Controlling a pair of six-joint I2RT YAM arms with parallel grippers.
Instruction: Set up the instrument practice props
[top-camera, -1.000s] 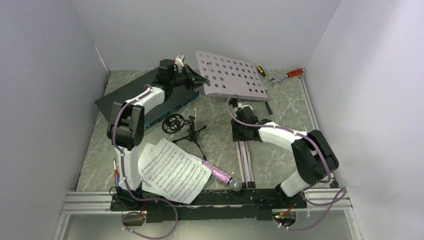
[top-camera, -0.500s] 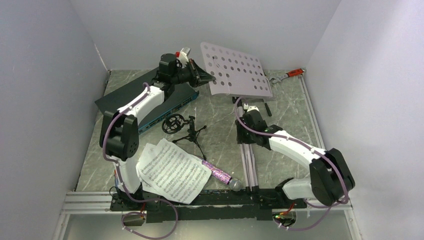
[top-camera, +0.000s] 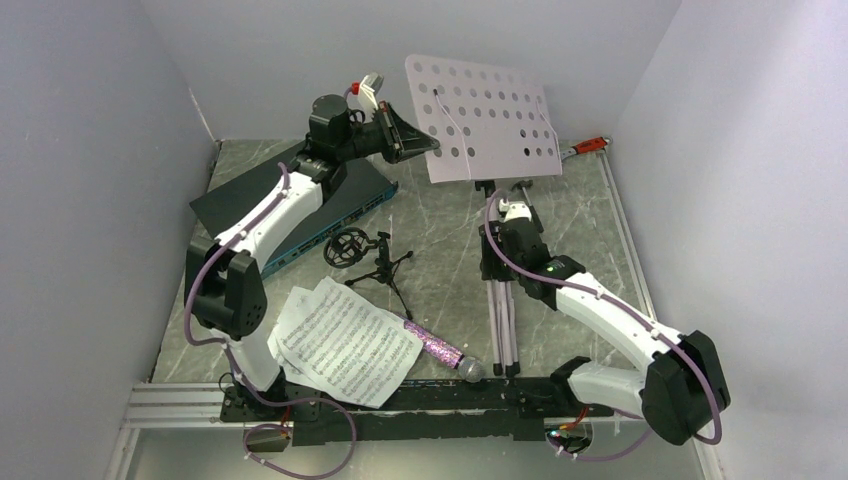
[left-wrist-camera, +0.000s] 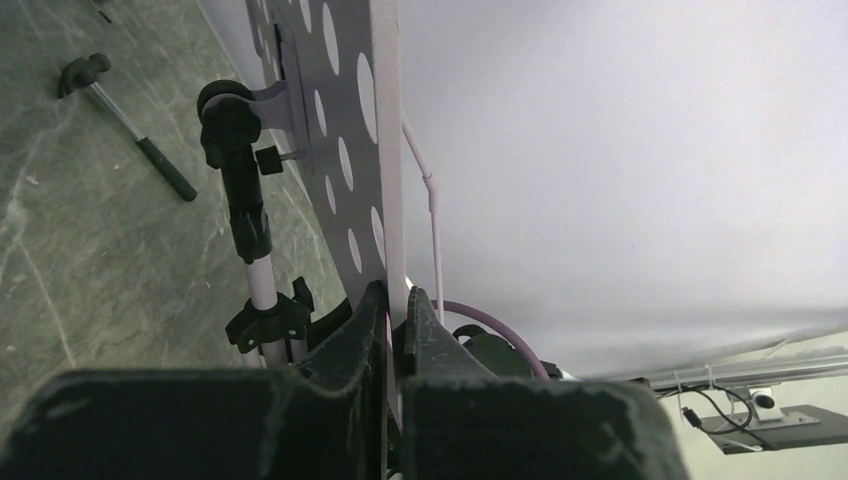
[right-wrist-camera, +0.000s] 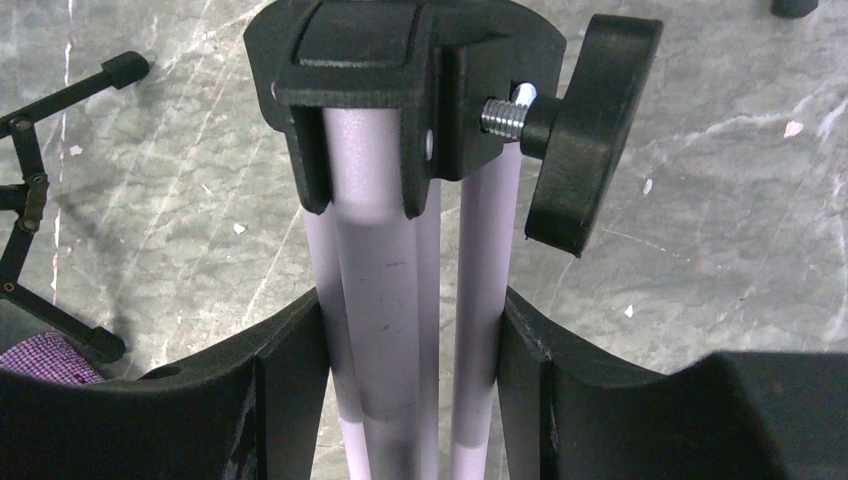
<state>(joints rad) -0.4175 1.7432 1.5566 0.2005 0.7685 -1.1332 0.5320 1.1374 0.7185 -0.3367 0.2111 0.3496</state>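
Top view: the music stand (top-camera: 480, 110) rises in the upper middle of the frame, with its holed plate (top-camera: 505, 140) highest. The left gripper (top-camera: 425, 148) is clamped on the plate's left edge. The right gripper (top-camera: 497, 265) grasps the folded legs (top-camera: 503, 330) below. Two pages (top-camera: 345, 340) lie at lower left, the microphone (top-camera: 440, 350) at their right edge, and the mic stand (top-camera: 372, 255) above them.

Left wrist view: the fingers (left-wrist-camera: 360, 320) pinch the plate's edge at bottom centre.

Right wrist view: the fingers (right-wrist-camera: 290, 370) press both sides of the bundled legs at centre.

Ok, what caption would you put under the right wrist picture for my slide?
The right pincer grips the music stand legs just below the black clamp.
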